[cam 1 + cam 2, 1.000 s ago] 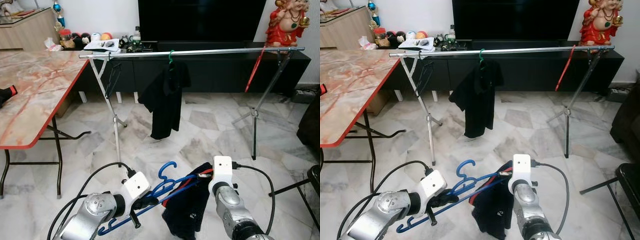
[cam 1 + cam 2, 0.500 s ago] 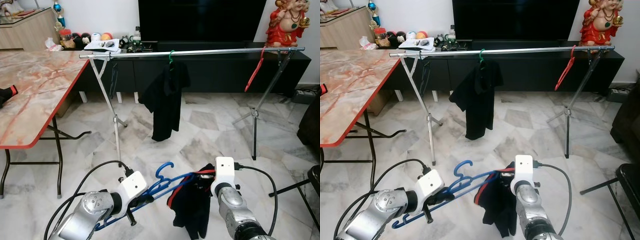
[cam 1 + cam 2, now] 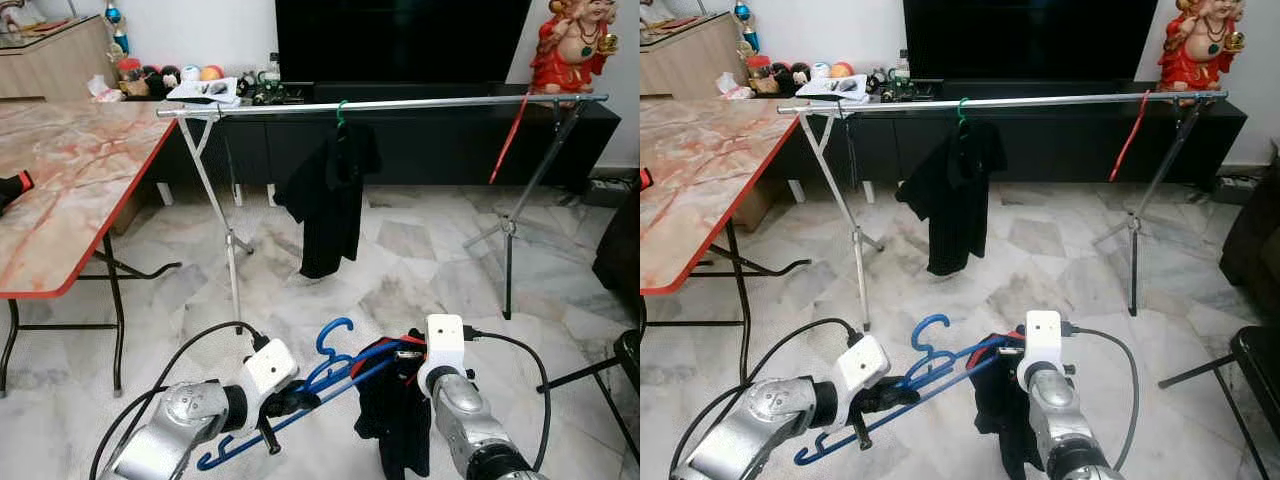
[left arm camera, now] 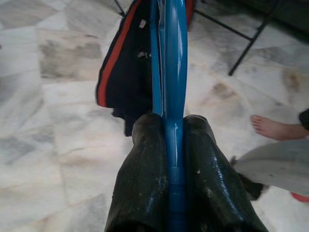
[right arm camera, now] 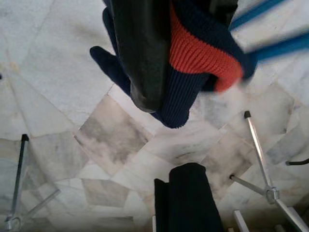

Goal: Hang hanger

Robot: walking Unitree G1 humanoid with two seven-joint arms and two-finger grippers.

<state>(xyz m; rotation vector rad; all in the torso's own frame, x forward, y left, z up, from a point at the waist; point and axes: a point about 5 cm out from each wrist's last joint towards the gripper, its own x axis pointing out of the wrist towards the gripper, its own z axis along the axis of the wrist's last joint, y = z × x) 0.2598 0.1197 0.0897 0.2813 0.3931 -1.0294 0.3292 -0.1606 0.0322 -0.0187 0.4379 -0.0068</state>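
Observation:
A blue hanger point(image 3: 330, 375) slants low over the floor, its hook point(image 3: 335, 330) pointing up. My left gripper point(image 3: 288, 402) is shut on its lower bar, and the black fingers point(image 4: 145, 174) clamp the bar in the left wrist view. At the hanger's far end hangs a navy garment point(image 3: 395, 425) with a red collar point(image 5: 203, 55). My right gripper point(image 3: 405, 355) is shut on that collar. Ahead stands a silver clothes rail point(image 3: 420, 103) with a black shirt point(image 3: 328, 195) on a green hanger and a red hanger point(image 3: 510, 135).
A marble-patterned table point(image 3: 70, 170) with a red edge stands at the left. A black TV cabinet point(image 3: 450, 140) runs behind the rail, with a red figurine point(image 3: 575, 45) on it. A black chair leg point(image 3: 590, 375) sits at the right. A person's bare foot point(image 4: 270, 126) rests on the floor.
The navy garment, spread wide a second ago, now hangs bunched and narrow under my right gripper. The red hanger on the rail has swung a little. Both arms stay roughly in place.

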